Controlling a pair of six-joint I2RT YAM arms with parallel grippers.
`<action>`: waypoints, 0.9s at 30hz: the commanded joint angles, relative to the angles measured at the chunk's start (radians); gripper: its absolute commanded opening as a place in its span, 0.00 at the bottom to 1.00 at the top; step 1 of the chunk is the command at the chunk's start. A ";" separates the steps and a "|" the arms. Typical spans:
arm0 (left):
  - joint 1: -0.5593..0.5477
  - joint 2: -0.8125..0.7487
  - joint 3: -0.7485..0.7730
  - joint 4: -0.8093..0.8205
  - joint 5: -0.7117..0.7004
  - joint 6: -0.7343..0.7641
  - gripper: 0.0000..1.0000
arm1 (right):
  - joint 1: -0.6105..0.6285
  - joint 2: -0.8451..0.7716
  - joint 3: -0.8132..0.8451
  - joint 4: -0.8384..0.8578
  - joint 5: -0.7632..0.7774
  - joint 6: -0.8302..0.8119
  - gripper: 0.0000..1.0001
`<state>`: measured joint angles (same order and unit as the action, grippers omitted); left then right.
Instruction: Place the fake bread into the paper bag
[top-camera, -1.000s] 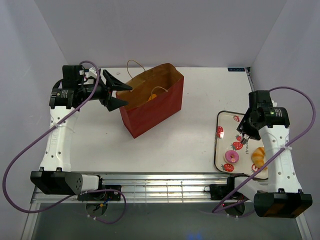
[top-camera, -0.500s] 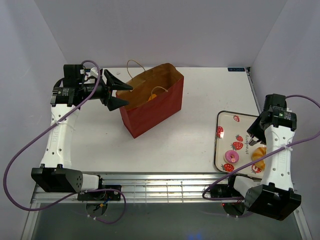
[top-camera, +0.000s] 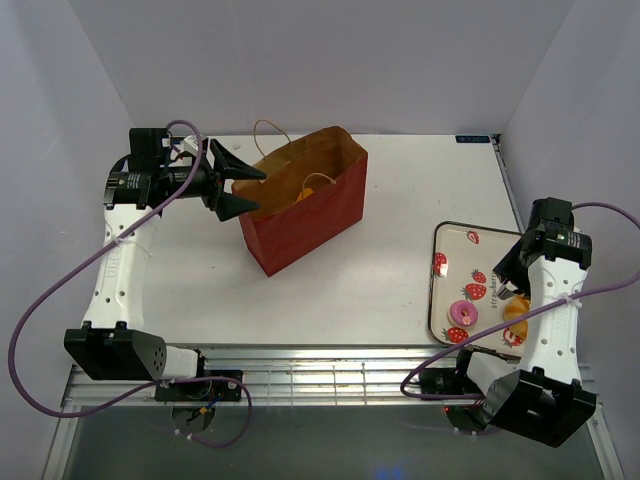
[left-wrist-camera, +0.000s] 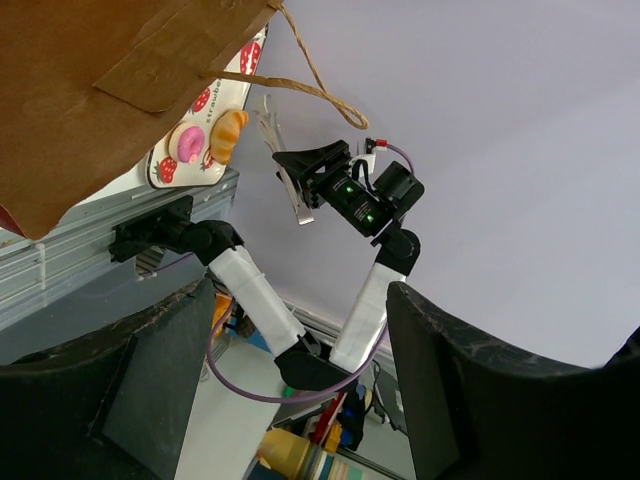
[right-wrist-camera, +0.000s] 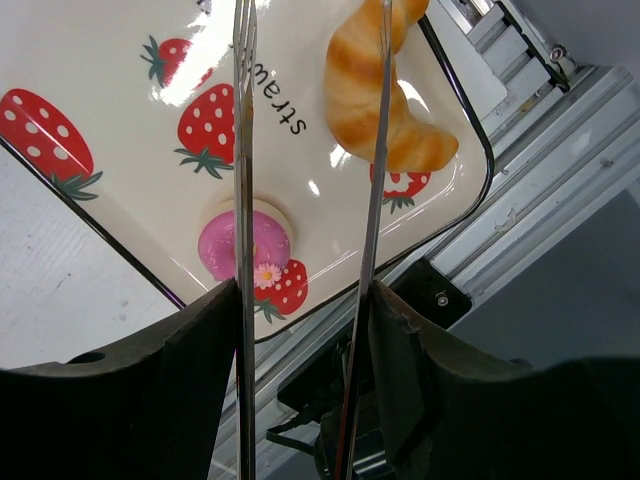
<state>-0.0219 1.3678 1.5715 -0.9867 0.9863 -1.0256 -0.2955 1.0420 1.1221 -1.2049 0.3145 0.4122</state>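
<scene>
While the croissant (right-wrist-camera: 385, 90) lies near a corner of the tray (right-wrist-camera: 80, 40), long axis roughly along my tongs (right-wrist-camera: 245, 150), the doughnut (right-wrist-camera: 243, 245) sits beside it. My right pincer (right-wrist-camera: 305, 295) clamps the tongs; my left pincer (top-camera: 258, 193) gapes beside the paper bag (top-camera: 305, 215).

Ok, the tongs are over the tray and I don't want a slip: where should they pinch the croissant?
Across its thick ridged middle, coming down from above. The croissant lies flat on the tray with tapering ends, so the tips would likely slip. One arm of the tongs held by the right gripper overlaps it; shift to straddle it.
</scene>
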 joint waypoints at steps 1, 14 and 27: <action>0.007 -0.003 -0.007 0.020 0.038 0.013 0.79 | -0.021 -0.014 -0.030 -0.002 0.003 0.014 0.58; 0.020 -0.003 -0.024 0.025 0.075 0.035 0.79 | -0.065 -0.002 -0.074 -0.001 -0.020 0.040 0.59; 0.052 -0.001 -0.036 0.023 0.087 0.044 0.79 | -0.082 -0.016 -0.173 0.033 -0.038 0.060 0.58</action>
<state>-0.0071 1.3705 1.5433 -0.9714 1.0420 -1.0019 -0.3717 1.0359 0.9440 -1.2007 0.2779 0.4633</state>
